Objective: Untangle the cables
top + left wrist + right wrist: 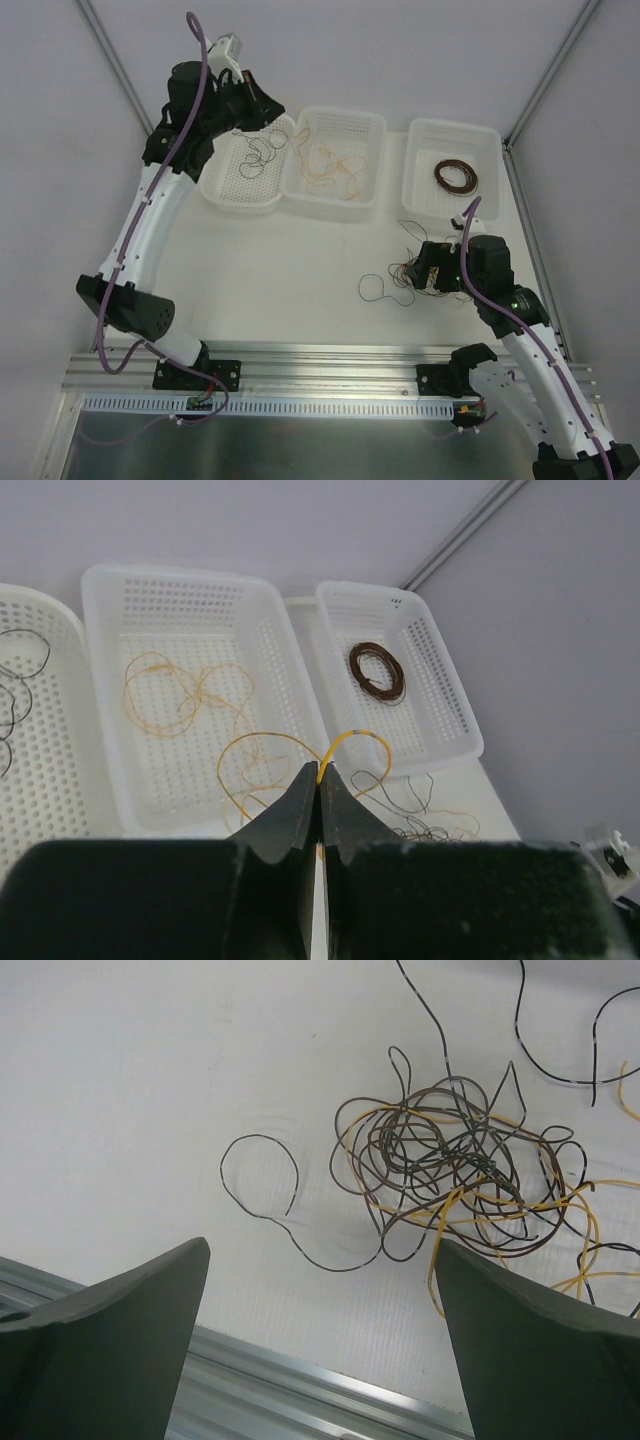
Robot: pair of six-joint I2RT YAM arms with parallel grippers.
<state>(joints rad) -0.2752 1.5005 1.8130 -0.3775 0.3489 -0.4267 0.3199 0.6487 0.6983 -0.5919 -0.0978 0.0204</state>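
Nearest, along the worktop [300, 270] edge: aluminium rail [330, 360], both arm bases bolted on.

Just beyond, on the right: right tool [432, 268], low over the worktop, fingers [120, 1330] spread wide, nothing between them. Straight ahead of it, flat on the white surface: the cables [450, 1160], a loose knot of very thin brown, black and orange-yellow strands. Single black loops straggle out to the left and further back. Tool and knot apart in the wrist view.

Further back, side by side in a row: three white perforated baskets.
- Left basket [240, 205]: holds a few thin black strands [262, 152].
- Middle basket [330, 208]: holds loose orange-yellow strands [330, 165], spread in open curls.
- Right basket [452, 128]: holds a neat, tightly wound dark-brown wire ring [456, 177], well apart from the knot on the worktop.

Farthest, raised near the far corner of the left basket: left tool [320, 772], fingers pressed together, clamped on a yellow cable [352, 736]. Arches up out of the fingertips in a smooth bow and curves back down on the right side, in front of the middle basket.
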